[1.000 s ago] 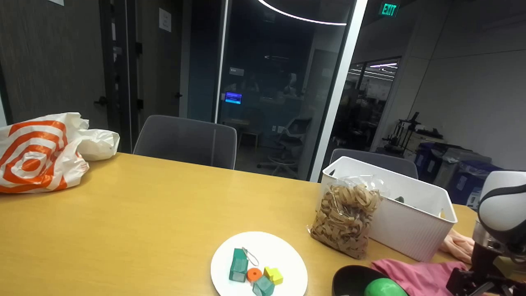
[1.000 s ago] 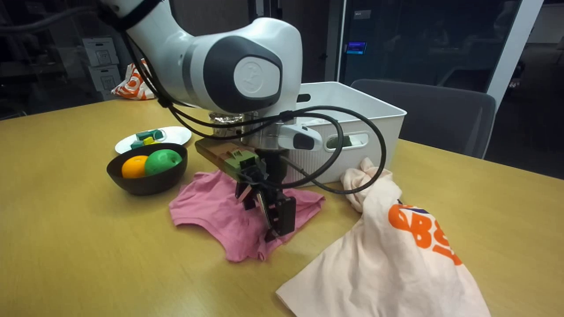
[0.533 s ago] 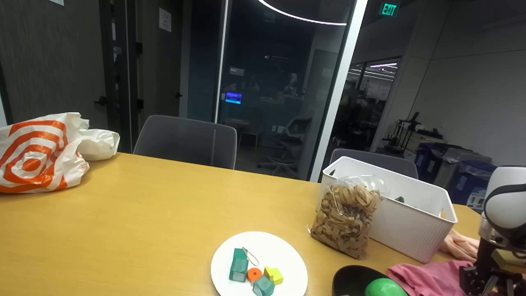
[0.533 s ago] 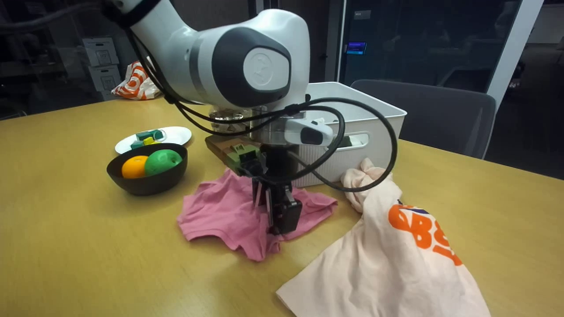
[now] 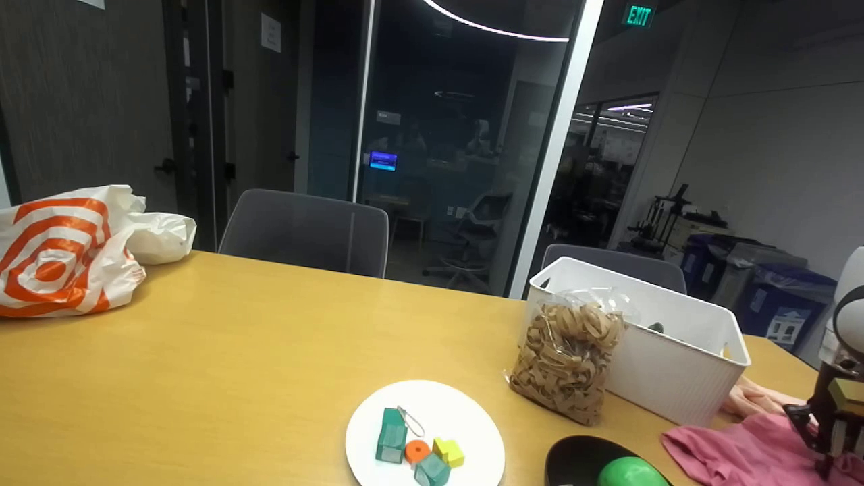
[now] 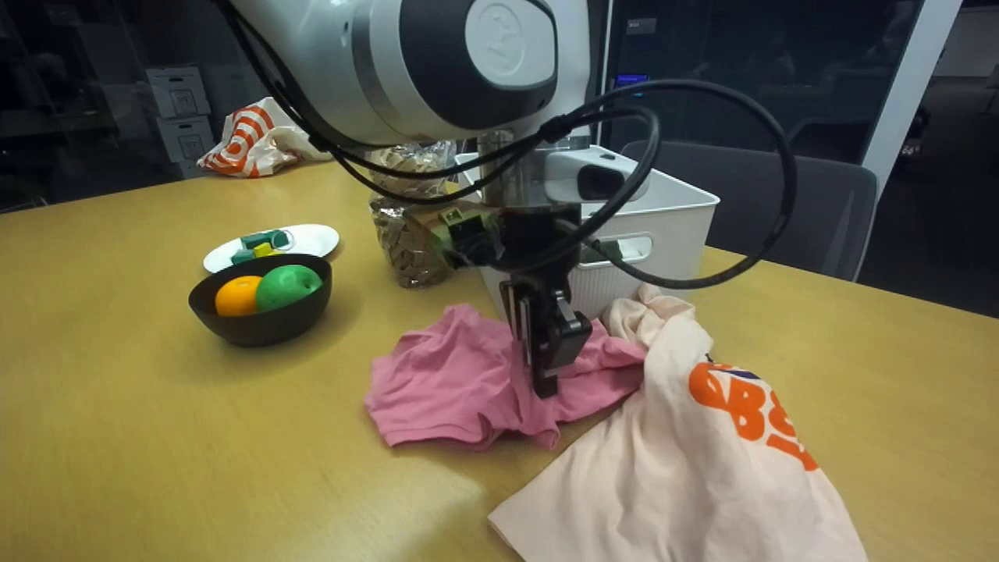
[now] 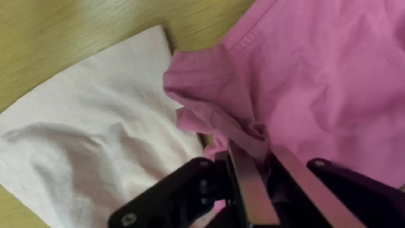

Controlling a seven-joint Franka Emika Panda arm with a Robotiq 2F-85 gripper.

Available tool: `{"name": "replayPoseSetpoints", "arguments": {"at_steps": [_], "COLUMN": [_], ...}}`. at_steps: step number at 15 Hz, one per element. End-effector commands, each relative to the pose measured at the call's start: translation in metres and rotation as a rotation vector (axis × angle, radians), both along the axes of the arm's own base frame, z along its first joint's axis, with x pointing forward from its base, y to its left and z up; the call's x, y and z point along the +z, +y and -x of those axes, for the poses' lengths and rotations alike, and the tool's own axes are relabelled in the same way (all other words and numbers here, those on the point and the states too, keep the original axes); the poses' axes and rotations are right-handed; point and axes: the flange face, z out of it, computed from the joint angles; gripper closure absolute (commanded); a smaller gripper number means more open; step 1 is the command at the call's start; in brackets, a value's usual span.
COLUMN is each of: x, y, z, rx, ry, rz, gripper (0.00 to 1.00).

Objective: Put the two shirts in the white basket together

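Yellow wood forms the desk [image 5: 236,364], with a dark glass wall [image 5: 439,88] and a grey chair [image 5: 304,229] behind it. On it lies the magenta shirt [image 6: 449,382], crumpled, a raised fold pinched in the claw [image 7: 253,147], which points downward; flat cloth offers little to hold, so a bunched ridge is likely the surest bite. Just beside it, apparently touching, the pale shirt [image 6: 671,468] spreads print upward, its twisted end by the white basket [image 5: 665,378]. Lying so close, the two could perhaps be gathered together. Upright and open-topped, the basket stands near both, neither shirt inside yet. Next to it is a clear bag of brown curls [image 5: 567,364]; whether it leans there for support, I cannot tell. Farther out sit a black bowl [image 6: 265,332], whose sides keep an orange [image 6: 239,297] from rolling, and a white plate [image 6: 318,240].
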Motion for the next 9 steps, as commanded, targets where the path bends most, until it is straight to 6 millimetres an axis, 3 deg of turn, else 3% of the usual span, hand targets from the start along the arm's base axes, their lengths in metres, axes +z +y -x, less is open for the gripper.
{"name": "replayPoseSetpoints", "arguments": {"at_steps": [1, 9], "x": [0.027, 0.046], "y": [0.022, 0.071], "z": [0.007, 0.021], "rx": [0.114, 0.434], "ry": [-0.054, 0.03], "rz": [-0.116, -0.441], "gripper": [0.87, 0.86]}}
